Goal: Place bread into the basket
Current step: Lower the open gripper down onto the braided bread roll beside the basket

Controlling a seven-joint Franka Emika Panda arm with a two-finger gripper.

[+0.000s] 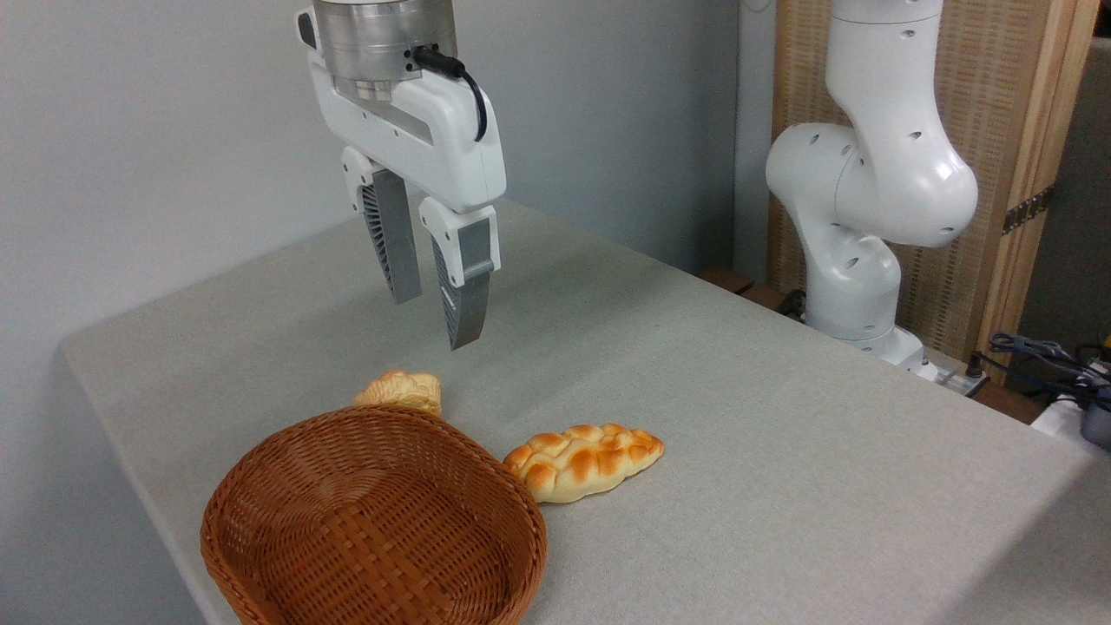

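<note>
Bread (583,461), a braided cream loaf browned golden, touches the basket (260,486); gripper (436,319) parted, empty.

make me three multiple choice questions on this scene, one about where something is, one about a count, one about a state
1. Where does the braided loaf lie?
A. inside the basket
B. on the table, just right of the basket
C. between the claw's fingers

2. How many pieces of bread are in view?
A. one
B. two
C. four

3. What state is the claw in?
A. shut on the loaf
B. resting on the table
C. open and empty, up in the air

Answers:
1 B: the loaf sits on the grey table with its left end by the rim of the basket, and nothing lies in the basket.
2 B: there is the braided loaf and a smaller pale piece behind the basket.
3 C: the fingers hang apart above the table with nothing between them.
</note>
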